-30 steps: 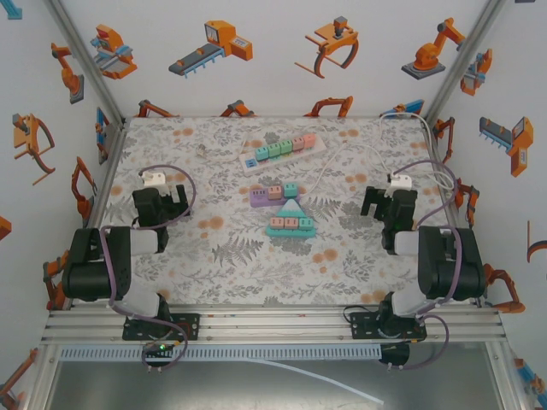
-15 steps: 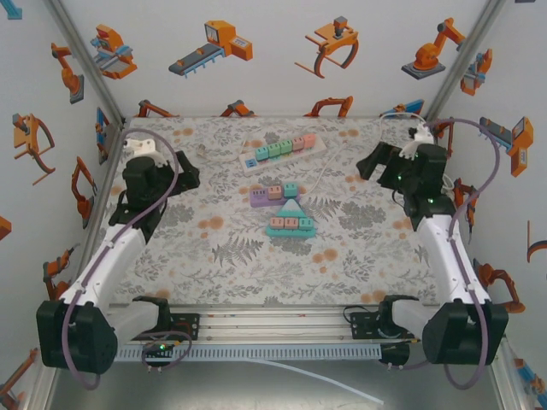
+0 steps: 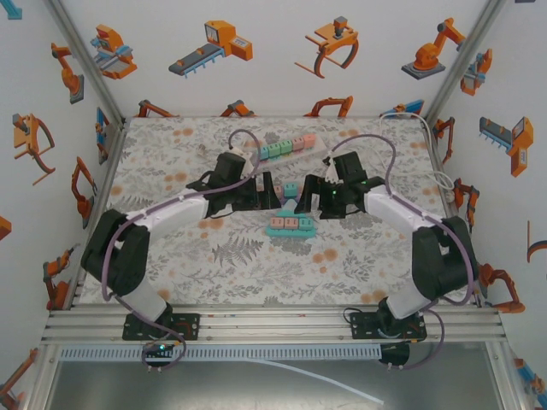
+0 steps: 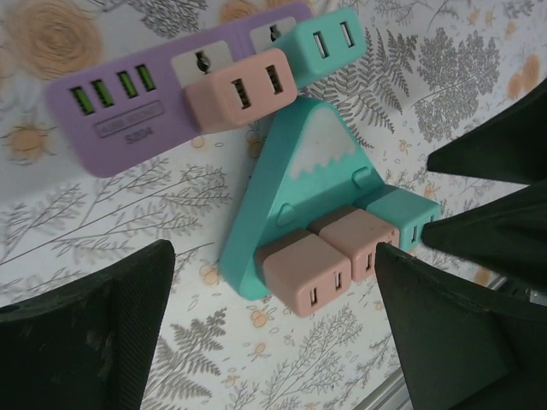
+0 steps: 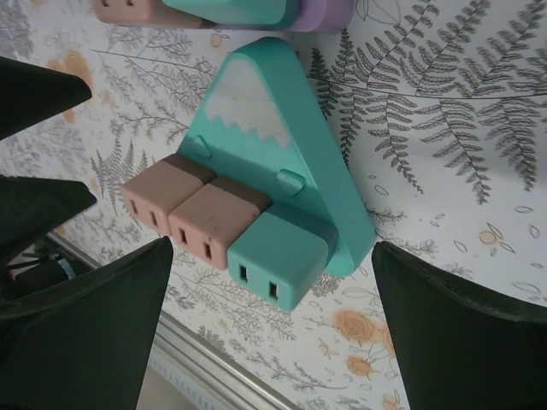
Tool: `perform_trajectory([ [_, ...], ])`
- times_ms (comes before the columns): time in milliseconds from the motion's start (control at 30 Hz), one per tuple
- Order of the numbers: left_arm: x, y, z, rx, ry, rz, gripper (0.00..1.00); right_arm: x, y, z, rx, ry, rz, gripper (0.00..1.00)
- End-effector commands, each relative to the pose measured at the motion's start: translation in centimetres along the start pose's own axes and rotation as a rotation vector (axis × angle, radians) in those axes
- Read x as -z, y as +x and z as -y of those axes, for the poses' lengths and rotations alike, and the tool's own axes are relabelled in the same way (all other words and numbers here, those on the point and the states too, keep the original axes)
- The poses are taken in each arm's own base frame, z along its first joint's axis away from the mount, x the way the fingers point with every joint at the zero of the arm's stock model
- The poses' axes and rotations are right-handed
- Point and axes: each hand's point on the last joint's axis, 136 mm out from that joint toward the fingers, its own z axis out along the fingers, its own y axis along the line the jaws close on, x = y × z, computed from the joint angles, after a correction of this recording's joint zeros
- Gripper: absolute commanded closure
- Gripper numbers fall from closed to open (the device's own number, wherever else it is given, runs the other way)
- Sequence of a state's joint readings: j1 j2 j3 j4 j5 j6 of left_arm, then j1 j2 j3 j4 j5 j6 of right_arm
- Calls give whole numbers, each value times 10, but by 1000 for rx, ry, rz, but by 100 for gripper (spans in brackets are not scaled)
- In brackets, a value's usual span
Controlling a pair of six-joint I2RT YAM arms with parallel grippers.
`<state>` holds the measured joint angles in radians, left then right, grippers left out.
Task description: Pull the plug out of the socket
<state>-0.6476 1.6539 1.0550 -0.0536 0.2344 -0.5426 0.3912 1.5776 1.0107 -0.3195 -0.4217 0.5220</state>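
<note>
The main risk is dragging the whole teal mountain-shaped socket (image 5: 272, 120) across the table (image 3: 171, 162), where it looks unanchored at mid-frame in the top view. The teal plug (image 5: 275, 256) and pink plugs (image 5: 214, 224) sit flush, so a close could pinch two. The left gripper (image 4: 273, 282) and right gripper (image 5: 272, 265) gape wide over it, empty, and near enough to collide.

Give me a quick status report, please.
Left gripper, right gripper open over teal triangular socket block. Two pink plugs, one teal plug seated. Purple power strip adjacent.
</note>
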Motion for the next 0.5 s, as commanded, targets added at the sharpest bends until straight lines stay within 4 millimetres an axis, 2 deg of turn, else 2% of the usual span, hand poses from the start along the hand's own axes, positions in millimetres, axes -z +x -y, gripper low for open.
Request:
perform_trajectory([
  [0, -18, 3, 10, 46, 49, -20, 12, -13, -1, 6, -11, 18, 11, 13],
  [100, -33, 21, 14, 55, 90, -76, 19, -26, 10, 11, -5, 26, -28, 20],
  [233, -39, 43, 20, 48, 125, -139, 27, -39, 25, 13, -13, 17, -86, 34],
  [367, -34, 62, 11, 81, 111, -170, 36, -46, 39, 5, 7, 3, -122, 44],
  [467, -24, 78, 4, 114, 94, -191, 37, -46, 55, 2, 16, 18, -151, 46],
])
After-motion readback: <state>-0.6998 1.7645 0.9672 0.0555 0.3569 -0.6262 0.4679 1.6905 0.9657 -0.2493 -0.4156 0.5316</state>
